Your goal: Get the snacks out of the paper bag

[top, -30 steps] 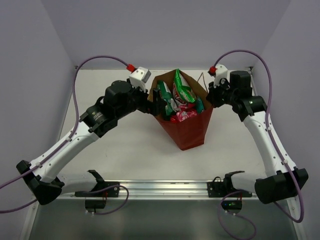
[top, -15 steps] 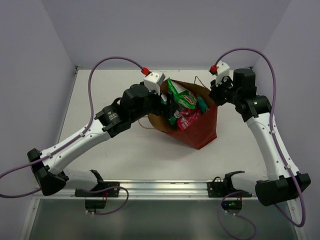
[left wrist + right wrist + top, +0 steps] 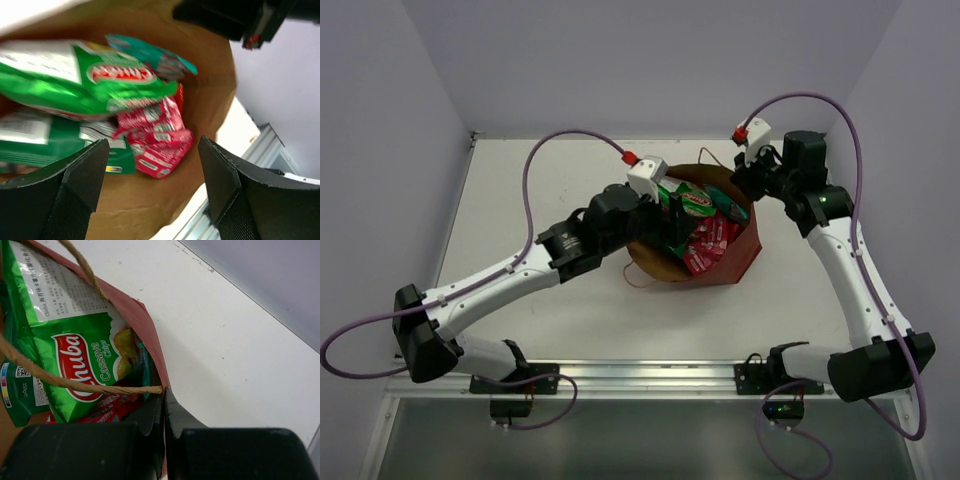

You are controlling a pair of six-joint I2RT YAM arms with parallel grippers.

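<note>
The green chip bag (image 3: 70, 340) reads "Chuba Cassava Chips" and the darker green packet beside it "150g".

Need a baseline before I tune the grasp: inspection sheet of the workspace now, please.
Surface: white table.
Job's things: paper bag tilted, mouth open; green chip bag, teal packet, red-pink sachets inside.
Clutter: nothing seen.
Grippers: left gripper open inside bag mouth; right gripper shut on bag rim.
Cables: purple cables loop above both arms.
Surroundings: lavender walls, metal rail at near edge.
</note>
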